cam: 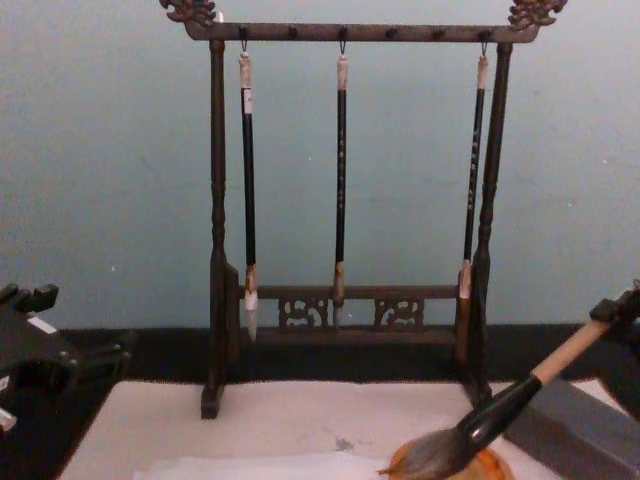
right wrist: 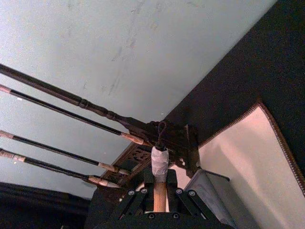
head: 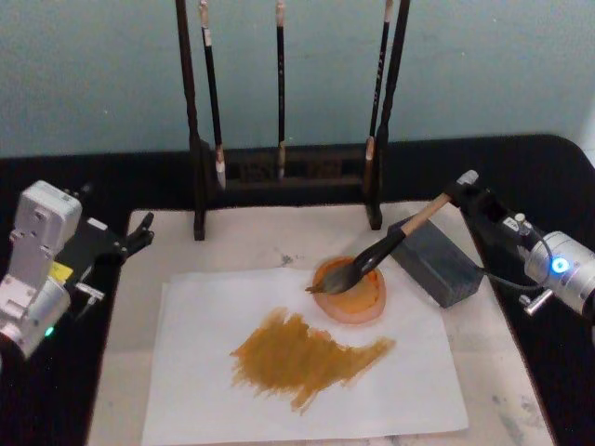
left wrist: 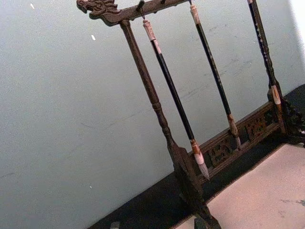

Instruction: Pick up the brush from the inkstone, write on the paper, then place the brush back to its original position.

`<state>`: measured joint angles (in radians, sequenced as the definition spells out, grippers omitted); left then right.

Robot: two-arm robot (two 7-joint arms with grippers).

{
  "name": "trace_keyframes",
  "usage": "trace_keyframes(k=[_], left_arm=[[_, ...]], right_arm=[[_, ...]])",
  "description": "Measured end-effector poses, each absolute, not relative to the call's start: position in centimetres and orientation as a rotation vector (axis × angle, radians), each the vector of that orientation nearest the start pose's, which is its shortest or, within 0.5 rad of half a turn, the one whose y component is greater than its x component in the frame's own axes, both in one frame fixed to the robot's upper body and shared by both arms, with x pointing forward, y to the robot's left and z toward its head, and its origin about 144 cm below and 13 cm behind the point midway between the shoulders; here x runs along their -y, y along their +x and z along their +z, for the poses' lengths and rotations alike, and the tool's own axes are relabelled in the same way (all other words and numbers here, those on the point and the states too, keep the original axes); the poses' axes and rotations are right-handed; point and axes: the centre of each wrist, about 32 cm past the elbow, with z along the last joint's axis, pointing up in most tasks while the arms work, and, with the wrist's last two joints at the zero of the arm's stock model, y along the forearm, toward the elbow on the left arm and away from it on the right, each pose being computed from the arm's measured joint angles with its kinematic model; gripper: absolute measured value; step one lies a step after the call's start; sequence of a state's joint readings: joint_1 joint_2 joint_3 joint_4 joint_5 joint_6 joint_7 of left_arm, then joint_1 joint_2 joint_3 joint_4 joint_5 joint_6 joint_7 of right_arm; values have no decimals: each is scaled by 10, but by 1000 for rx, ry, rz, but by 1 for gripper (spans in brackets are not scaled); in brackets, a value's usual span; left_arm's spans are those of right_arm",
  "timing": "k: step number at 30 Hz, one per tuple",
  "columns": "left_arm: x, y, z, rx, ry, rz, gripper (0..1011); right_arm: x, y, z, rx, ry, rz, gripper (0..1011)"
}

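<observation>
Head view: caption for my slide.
Right gripper holds the brush, tuft in the inkstone, beside an ochre stroke on the paper; left gripper parked at left.

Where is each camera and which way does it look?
Head: high, looking down on the thin white paper and round orange-brown inkstone; left gripper and right gripper at the sides.
Chest: low, facing the dark wooden brush rack; grippers at both edges.
Left wrist: on the parked left arm, facing the rack.
Right wrist: looks along the large tan-handled calligraphy brush in its gripper.
Head and chest share the brush tuft on the inkstone.
</observation>
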<state>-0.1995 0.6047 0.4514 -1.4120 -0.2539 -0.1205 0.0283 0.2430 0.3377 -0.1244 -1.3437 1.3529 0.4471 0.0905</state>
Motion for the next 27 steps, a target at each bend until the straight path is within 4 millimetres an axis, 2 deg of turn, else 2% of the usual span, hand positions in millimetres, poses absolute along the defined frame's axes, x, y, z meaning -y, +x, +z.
trace_keyframes(k=[27], left_arm=[[-310,489,1140,285,304,1248,1010]], right_arm=[[305,524,1165,-1043,452,-1156,160]])
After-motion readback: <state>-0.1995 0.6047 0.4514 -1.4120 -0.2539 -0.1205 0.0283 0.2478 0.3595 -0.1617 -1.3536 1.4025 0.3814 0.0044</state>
